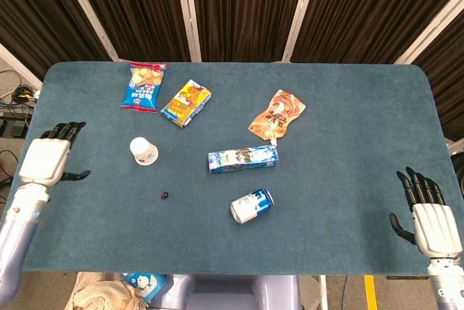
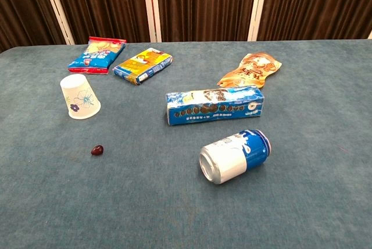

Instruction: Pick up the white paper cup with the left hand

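The white paper cup (image 1: 143, 151) (image 2: 79, 98) stands upside down on the left part of the blue table, with a small flower print on its side. My left hand (image 1: 48, 159) hovers open over the table's left edge, well to the left of the cup, holding nothing. Only the head view shows it. My right hand (image 1: 432, 220) is open at the table's near right corner, far from the cup.
A small dark red object (image 1: 165, 195) lies just in front of the cup. A blue cookie box (image 1: 242, 158), a blue and white can (image 1: 251, 205) on its side, an orange pouch (image 1: 277, 114), a yellow snack box (image 1: 186, 103) and a blue snack bag (image 1: 144, 86) lie further off.
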You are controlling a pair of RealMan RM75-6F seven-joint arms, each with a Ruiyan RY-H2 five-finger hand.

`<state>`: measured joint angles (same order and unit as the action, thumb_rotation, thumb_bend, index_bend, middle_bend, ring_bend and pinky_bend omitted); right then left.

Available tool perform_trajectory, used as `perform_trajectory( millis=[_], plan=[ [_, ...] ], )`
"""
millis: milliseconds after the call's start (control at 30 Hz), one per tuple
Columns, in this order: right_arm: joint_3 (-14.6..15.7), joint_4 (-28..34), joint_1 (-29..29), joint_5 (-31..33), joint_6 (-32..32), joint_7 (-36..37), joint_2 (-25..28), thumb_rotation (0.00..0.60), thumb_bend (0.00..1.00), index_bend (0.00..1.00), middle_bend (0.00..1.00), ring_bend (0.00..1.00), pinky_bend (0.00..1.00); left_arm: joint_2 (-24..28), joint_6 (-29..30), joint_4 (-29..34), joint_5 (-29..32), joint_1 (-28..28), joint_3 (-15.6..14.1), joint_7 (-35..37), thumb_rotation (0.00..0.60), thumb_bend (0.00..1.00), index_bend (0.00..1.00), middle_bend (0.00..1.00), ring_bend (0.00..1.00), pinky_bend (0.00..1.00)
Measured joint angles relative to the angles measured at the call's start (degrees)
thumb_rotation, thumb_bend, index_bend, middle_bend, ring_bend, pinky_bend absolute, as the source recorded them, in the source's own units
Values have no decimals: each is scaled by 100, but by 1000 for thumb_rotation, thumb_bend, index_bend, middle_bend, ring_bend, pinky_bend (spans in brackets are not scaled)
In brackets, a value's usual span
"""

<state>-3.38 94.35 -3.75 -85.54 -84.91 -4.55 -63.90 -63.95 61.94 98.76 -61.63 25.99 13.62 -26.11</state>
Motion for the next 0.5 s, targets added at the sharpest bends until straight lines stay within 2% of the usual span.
perform_trajectory(
  millis=[333,500],
  plan=[
    [-9,51,57,28,-59,194,73,600,382,0,0,0,81,-1051,-415,-695,1345,1022,132,-1175,600,118,165,190,149,265],
    [-14,60,87,58,-74,297,122,600,382,0,0,0,80,-1501,-472,-1035,1678,1334,75,-1432,600,154,195,235,179,281]
  ],
)
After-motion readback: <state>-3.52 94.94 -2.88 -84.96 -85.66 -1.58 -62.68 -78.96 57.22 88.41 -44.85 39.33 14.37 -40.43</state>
